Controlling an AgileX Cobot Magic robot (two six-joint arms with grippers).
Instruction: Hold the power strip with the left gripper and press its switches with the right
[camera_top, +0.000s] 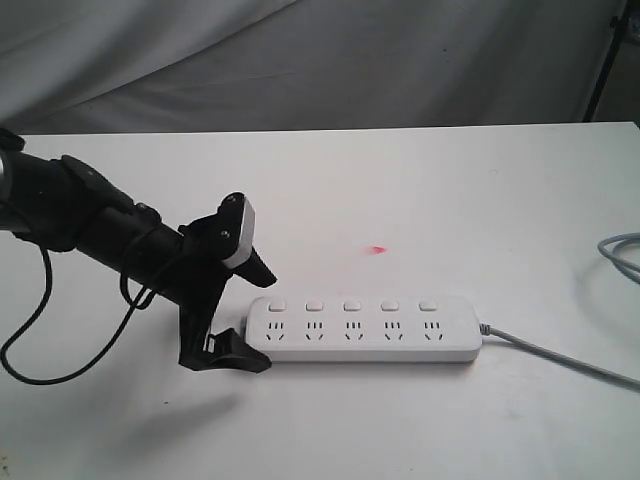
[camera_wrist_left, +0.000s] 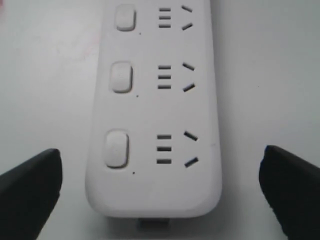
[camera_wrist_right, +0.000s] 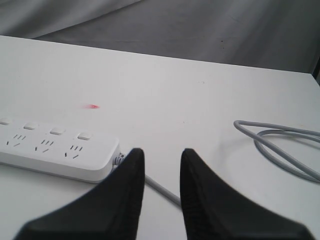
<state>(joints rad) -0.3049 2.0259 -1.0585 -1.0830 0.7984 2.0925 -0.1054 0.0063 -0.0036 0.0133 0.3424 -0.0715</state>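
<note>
Astride long white plastic power strip end, black left gripper wide open, untouching, black right gripper beyond opposite end, part-open, empty.

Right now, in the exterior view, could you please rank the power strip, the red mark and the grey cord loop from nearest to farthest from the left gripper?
From the left gripper:
1. Power strip: its left end sits inside the open gripper.
2. Red mark: on the table, beyond the strip's middle.
3. Grey cord loop: at the far right edge.
</note>
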